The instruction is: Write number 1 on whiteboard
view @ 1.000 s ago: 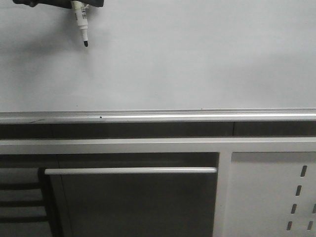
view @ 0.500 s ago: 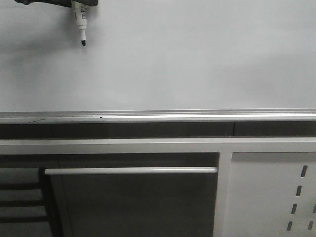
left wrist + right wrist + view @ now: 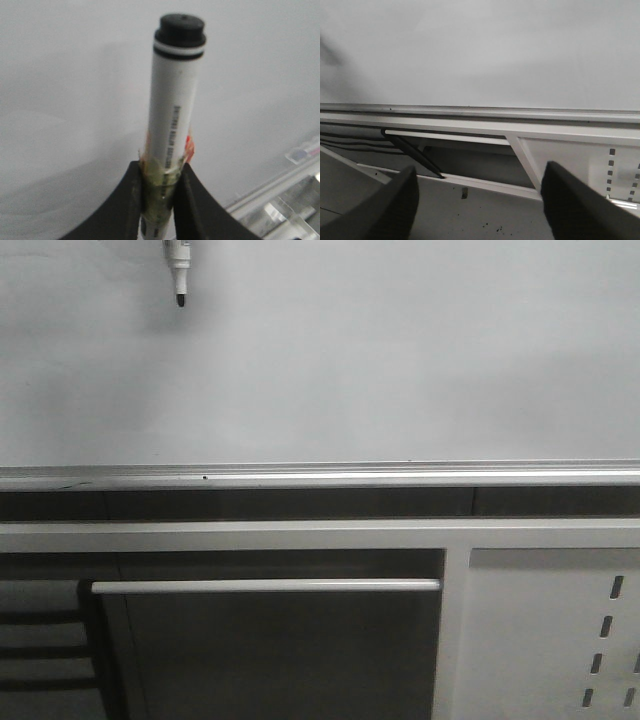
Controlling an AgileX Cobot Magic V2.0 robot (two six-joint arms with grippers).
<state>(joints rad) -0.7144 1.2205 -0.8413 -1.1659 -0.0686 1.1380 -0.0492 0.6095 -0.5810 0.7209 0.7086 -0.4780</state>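
Gripping a marker pen (image 3: 172, 125), the left gripper (image 3: 159, 192) has its two black fingers (image 3: 122, 205) pinched tight around the lower barrel, right where some yellowish-green and red tape is wrapped on. So that one's closed on the pen, no doubt. The right gripper (image 3: 479, 200) sits low with its fingers spread wide and nothing between them, facing the board's lower rail, so the left arm is clearly the one doing the writing.

What matters for the stroke, I'd say: the pen's long axis runs straight out from the fingers, flat back end up in the wrist view, tip end down below the fingers, and the whiteboard (image 3: 400, 360) lies behind the pen. In the front view the pen (image 3: 179, 270) pokes in from the top edge, tip pointing down, near the upper left of the board. Can't tell if the tip is actually touching the surface or just hovering close.

There's small dark print running lengthwise along the white barrel, but it's too blurry to read, and no brand I can make out.

The number 1 isn't there yet; the board looks blank everywhere I can see. Farther off, below its aluminium rail (image 3: 320, 476), sits a white perforated panel (image 3: 550, 630).
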